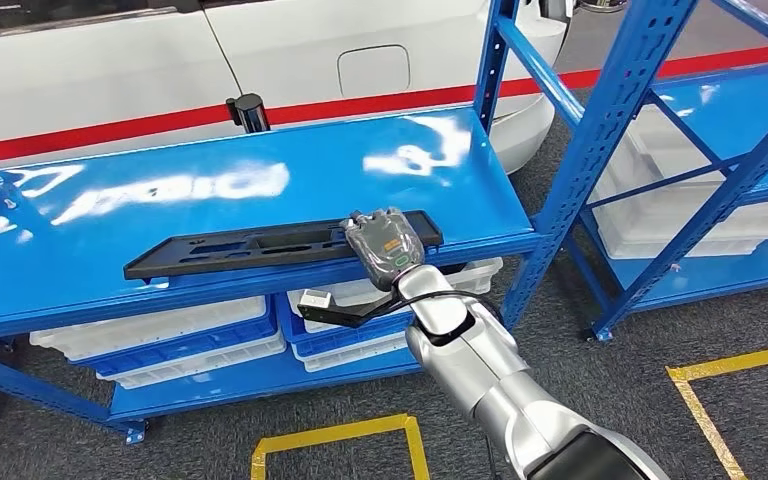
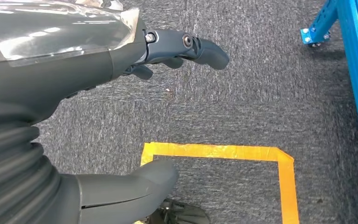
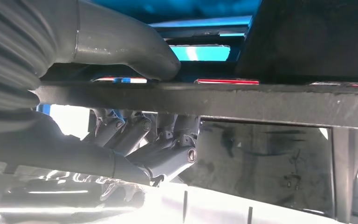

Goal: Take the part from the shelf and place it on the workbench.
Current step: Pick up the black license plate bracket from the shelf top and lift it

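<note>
Right hand clamped, thumb opposing fingers — left hand hanging, fingers apart.

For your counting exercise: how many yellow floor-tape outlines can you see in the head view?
2. One yellow tape outline lies on the carpet before the left shelf unit; another lies at the right. Others may lie out of frame.

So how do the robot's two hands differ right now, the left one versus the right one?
The right hand reaches up to the blue shelf and grips the long black part, thumb on one face and fingers on the other. The left hand hangs low over the grey carpet near yellow floor tape, holding nothing, thumb and fingers apart. Both have a grey ribbed cover and dark fingers.
</note>
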`<control>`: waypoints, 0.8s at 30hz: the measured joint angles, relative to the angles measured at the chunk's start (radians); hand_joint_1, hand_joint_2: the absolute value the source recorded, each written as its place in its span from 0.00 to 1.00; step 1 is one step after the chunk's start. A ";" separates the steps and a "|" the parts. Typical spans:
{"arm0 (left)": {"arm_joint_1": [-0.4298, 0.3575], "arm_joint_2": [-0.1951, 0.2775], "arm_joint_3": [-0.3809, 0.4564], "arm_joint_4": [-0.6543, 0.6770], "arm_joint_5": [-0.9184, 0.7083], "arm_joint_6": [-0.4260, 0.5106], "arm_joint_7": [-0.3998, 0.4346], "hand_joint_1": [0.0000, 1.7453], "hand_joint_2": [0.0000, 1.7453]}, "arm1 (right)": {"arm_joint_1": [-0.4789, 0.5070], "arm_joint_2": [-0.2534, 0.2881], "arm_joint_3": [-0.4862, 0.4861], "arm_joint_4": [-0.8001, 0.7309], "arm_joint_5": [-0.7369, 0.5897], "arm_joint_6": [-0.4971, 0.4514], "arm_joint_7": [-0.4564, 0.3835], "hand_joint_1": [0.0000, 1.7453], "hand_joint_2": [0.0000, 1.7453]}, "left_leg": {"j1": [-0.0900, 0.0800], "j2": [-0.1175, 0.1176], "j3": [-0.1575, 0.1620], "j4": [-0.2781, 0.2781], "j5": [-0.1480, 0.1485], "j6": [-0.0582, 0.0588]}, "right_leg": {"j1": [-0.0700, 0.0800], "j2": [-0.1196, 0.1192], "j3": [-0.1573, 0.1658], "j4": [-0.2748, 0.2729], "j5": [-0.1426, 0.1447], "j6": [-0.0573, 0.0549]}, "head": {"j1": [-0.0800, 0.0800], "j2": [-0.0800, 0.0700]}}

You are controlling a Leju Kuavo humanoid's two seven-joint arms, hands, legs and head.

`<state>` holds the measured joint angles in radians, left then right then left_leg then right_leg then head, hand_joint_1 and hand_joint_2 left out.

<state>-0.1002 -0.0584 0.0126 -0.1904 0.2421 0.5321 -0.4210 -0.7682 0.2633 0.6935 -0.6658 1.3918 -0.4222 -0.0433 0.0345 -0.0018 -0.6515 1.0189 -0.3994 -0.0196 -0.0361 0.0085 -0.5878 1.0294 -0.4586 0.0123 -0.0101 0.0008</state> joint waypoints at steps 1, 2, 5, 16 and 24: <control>0.001 0.000 0.001 0.000 0.002 -0.001 -0.003 0.00 1.00 | 0.002 0.002 0.000 0.000 0.002 0.000 0.001 0.98 1.00 | 0.003 0.000 -0.016 0.036 -0.031 -0.003 | 0.000 -0.001 -0.007 -0.001 0.007 -0.010 | -0.002 0.000; 0.001 0.001 0.003 0.000 0.004 -0.003 -0.007 0.00 1.00 | 0.003 0.004 0.000 -0.001 0.004 -0.001 0.003 0.98 1.00 | 0.004 0.000 -0.038 0.092 -0.075 -0.005 | 0.002 -0.002 -0.014 -0.001 0.013 -0.018 | -0.004 0.000; 0.001 0.002 0.005 0.000 0.006 -0.006 -0.012 0.00 1.00 | 0.012 0.003 0.001 -0.001 0.010 0.000 0.008 0.98 1.00 | 0.003 0.000 -0.089 0.262 -0.175 -0.004 | 0.015 -0.004 -0.040 0.000 0.032 -0.029 | -0.007 0.000; -0.003 0.007 0.008 -0.002 -0.001 -0.008 -0.016 0.00 1.00 | 0.021 0.005 -0.002 -0.017 0.019 0.000 0.012 0.98 1.00 | -0.032 0.013 0.110 -0.036 -0.066 0.078 | 0.029 -0.008 -0.081 0.015 0.054 0.003 | -0.003 0.000; -0.002 -0.002 0.009 -0.002 -0.004 -0.008 -0.008 0.00 1.00 | 0.033 -0.008 -0.004 -0.018 0.020 0.002 0.014 0.98 1.00 | -0.026 0.016 0.039 -0.029 -0.005 0.060 | 0.009 -0.009 -0.013 0.088 -0.057 0.037 | 0.004 0.000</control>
<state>-0.1026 -0.0601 0.0219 -0.1920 0.2381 0.5238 -0.4293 -0.7356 0.2556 0.6897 -0.6833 1.4118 -0.4197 -0.0292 0.0087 0.0139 -0.6126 0.9898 -0.4045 0.0407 -0.0276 -0.0009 -0.6012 1.1171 -0.5157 0.0491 -0.0059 0.0008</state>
